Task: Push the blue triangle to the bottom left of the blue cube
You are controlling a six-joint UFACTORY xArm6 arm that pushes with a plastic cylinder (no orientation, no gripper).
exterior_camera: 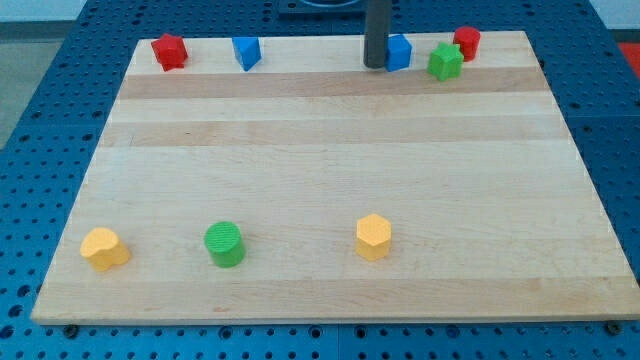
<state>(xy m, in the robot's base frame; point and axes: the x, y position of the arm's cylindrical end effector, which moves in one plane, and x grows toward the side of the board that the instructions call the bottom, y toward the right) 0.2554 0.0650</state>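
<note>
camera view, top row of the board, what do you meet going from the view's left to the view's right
red star-like block → blue triangle → my tip, against the left side of the blue cube → green star-like block → red cylinder

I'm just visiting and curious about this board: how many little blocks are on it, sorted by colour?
Red: 2, the red star and red cylinder
Blue: 2, the blue triangle and blue cube
Green: 2, the green star and green cylinder
Yellow: 2, the left yellow block and right yellow block
Total: 8
</note>
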